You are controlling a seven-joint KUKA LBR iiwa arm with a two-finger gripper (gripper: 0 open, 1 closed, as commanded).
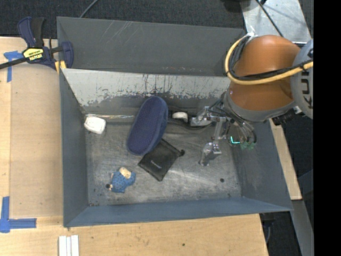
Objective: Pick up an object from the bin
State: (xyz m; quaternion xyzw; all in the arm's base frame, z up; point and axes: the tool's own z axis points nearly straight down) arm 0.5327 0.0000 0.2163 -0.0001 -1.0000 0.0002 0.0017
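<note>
Bin (72, 143): grey metal, its floor scuffed.
White lump (95, 124): far left of the floor, close to the far wall.
Small blue toy (121, 181): near left, lying alone, with a pale patch at its far end.
Dark blue oval case (147, 125): middle, tilted, its far end by the far wall.
Black square pad (160, 160): just nearer than the case and touching it, turned cornerwise.
Small white piece (179, 115): right of the case, just beside the gripper's far finger; it is the closest thing.
Gripper (203, 137): right part, low over bare floor, fingers spread apart with nothing between them.
Orange cover (264, 71): far right, above the gripper.
</note>
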